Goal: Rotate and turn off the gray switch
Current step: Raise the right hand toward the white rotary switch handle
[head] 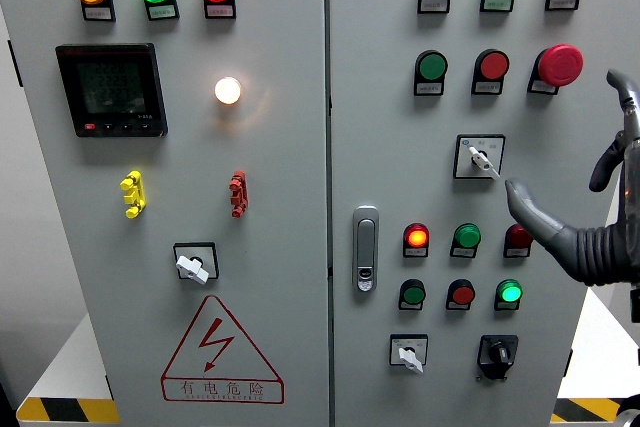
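A gray rotary switch (pixel 481 159) sits on a white square plate on the right door of the control cabinet. Its knob points down and to the right. My right hand (pixel 562 152) comes in from the right edge and hovers just right of this switch. The thumb tip (pixel 513 193) is a little below and right of the knob's end, not touching it. The other fingers (pixel 623 87) are spread and curled loosely away from the panel, holding nothing. The left hand does not show.
Two more gray switches sit at the lower left door (pixel 194 266) and the lower right door (pixel 408 354), beside a black knob (pixel 497 352). A red mushroom button (pixel 559 64) juts out above my hand. Lamps, push buttons and a door handle (pixel 365 247) surround the switch.
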Robot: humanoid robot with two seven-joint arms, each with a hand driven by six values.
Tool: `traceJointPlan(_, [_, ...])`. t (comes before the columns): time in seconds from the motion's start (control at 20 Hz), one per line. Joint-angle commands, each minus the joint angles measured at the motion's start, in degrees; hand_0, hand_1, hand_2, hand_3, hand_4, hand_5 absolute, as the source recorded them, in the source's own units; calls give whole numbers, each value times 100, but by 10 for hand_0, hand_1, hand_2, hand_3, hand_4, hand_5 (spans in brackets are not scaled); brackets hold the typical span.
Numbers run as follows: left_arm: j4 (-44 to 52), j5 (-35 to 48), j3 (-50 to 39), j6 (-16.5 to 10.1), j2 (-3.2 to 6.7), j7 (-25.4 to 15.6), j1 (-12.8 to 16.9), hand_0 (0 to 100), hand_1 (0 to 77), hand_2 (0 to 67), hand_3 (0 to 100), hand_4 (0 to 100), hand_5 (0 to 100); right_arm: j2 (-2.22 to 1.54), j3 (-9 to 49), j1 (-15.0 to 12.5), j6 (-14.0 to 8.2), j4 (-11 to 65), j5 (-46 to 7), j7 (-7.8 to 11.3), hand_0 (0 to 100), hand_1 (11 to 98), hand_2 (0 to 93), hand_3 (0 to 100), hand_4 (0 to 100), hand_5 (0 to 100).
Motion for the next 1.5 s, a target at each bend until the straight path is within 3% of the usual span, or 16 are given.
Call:
traceJointPlan(0.0, [0, 5, 0, 0, 0, 0, 0, 844, 0, 134, 187, 83, 109, 1, 0, 43, 20, -29, 1, 0, 0, 412, 228, 868, 1000, 1000])
traceJointPlan(0.25, [0, 5, 0, 0, 0, 0, 0, 844, 0, 134, 188, 83, 109, 1, 0, 60, 55, -100, 27, -17, 0, 406, 245, 866, 1000, 1000])
traceJointPlan(0.35, [0, 5, 0, 0, 0, 0, 0, 844, 0, 134, 188, 83, 109, 10, 0, 122, 274, -117, 193, -35, 0, 400, 295, 868, 1000, 1000])
traceJointPlan(0.55, [0, 5, 0, 0, 0, 0, 0, 844, 0, 134, 188, 83, 109, 10, 0, 218, 311, -293, 360, -281, 0, 392, 338, 867, 1000, 1000])
traceJointPlan(0.7, [0, -4, 0, 0, 0, 0, 0, 844, 0, 134, 188, 83, 110, 19, 9, 271, 319, -442, 510, -430, 0, 390, 426, 866, 1000, 1000])
traceJointPlan(1.0, [0, 5, 0, 0, 0, 0, 0, 845, 0, 134, 188, 83, 109, 10, 0, 499, 319, -811, 616, -448, 0, 392, 565, 866, 1000, 1000])
traceJointPlan(1.25, [0, 5, 0, 0, 0, 0, 0, 846, 0, 134, 188, 83, 109, 19, -114, 781, 276, -1241, 633, -457, 0, 395, 617, 868, 1000, 1000])
traceJointPlan(1.45, [0, 5, 0, 0, 0, 0, 0, 845, 0, 133, 188, 83, 109, 19, -228, 843, 258, -1409, 642, -518, 0, 399, 640, 873, 1000, 1000])
